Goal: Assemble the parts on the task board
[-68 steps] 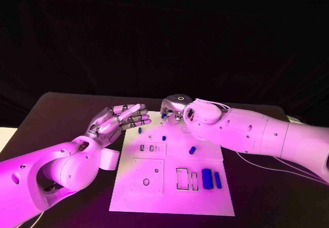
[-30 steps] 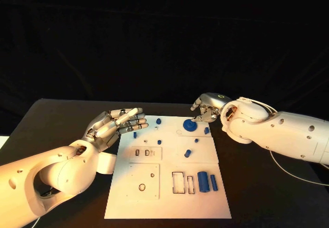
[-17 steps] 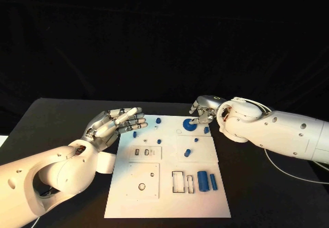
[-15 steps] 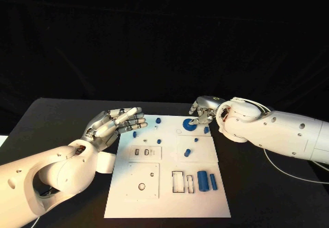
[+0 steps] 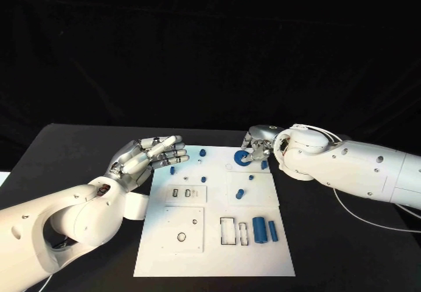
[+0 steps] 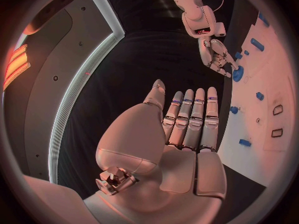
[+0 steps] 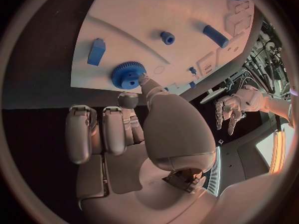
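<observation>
Task board [image 5: 210, 255]: white plate lying flat on the black table [image 5: 53, 152], long side running away from the robot.

Near end of board: two blue cylinders [image 5: 260, 229] lying side by side toward the board's right edge, beside two narrow rectangular slots [image 5: 230, 232]. To their left, a raised square panel with an oval opening [image 5: 182, 236].

Middle of board: a smaller panel with two small slots [image 5: 182, 193]; a short blue peg [image 5: 238, 194] to its right; smaller blue pieces beyond it.

Left hand [image 5: 147, 159]: held above the table just off the board's left edge, palm open, fingers straight and close together, holding nothing. In the left wrist view the hand [image 6: 181, 134] is equally flat and empty.

Far end of board: blue gear [image 5: 240, 159] lying flat near the far right corner; a small blue block [image 5: 264, 165] just beside it.

Right hand [image 5: 256, 143]: over the far right corner, thumb tip [image 7: 142, 78] at the toothed rim of the gear [image 7: 127, 75]; whether it touches cannot be told. Remaining fingers [image 7: 79, 129] curled in, clear of the board. No part gripped.
</observation>
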You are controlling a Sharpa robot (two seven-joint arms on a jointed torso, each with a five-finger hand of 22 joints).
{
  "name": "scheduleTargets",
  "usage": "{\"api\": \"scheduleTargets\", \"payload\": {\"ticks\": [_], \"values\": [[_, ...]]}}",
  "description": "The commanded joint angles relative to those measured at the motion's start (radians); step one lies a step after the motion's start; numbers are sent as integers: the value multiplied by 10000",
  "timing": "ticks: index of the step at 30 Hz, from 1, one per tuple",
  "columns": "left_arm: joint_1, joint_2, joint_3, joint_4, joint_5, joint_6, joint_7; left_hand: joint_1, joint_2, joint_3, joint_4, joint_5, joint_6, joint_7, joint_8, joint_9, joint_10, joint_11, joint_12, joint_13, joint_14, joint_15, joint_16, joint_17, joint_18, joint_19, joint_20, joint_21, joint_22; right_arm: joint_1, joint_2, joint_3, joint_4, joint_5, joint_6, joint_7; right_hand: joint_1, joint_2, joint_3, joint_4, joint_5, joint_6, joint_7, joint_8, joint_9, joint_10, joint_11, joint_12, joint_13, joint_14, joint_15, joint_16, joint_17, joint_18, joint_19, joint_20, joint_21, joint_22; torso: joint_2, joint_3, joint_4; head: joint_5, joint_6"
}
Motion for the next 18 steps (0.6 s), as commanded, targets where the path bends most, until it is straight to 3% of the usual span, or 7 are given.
{"api": "scheduleTargets", "payload": {"ticks": [1, 9, 18], "values": [[9, 14, 9, 3, -16, 229, 48, 6, 77, -20, -65, 52, 20, 182, -12, 9, 31, -21, -1, -17, 71, -30, 19, -9, 118, 31, -4, -60, -14, -26, 43, -1, -28, -118, 446, -100, 103, 7, 1, 36, 70, 17, 9, 44, 17, 83, 19, 54, 32, 480, 81, 38, 2, -131, 42, -5, 65, 23, 2, 7, -4, 47, -14], [9, 12, 9, -27, -16, 179, 21, 6, 77, -20, -65, 52, 20, 182, -12, 9, 31, -21, -1, -17, 71, -30, 19, -9, 118, 31, -4, -60, -14, -51, 94, -3, -78, -148, 518, -119, 196, 107, 42, 26, 110, 96, -4, 99, 27, 64, 3, 77, 124, 472, 70, 34, -9, -128, 30, -10, 67, 20, -2, 9, -19, 100, -15], [9, 9, 9, -30, -16, 187, 16, 6, 77, -20, -65, 52, 20, 182, -12, 9, 31, -21, -1, -17, 71, -30, 19, -9, 118, 31, -4, -60, -14, -69, 137, -4, -208, -274, 588, -157, 273, 161, 79, -6, 128, 135, -10, 123, 28, 69, -5, 111, 204, 471, 63, 39, 1, -130, 33, -15, 73, 33, -5, 0, 1, 66, -39]]}}
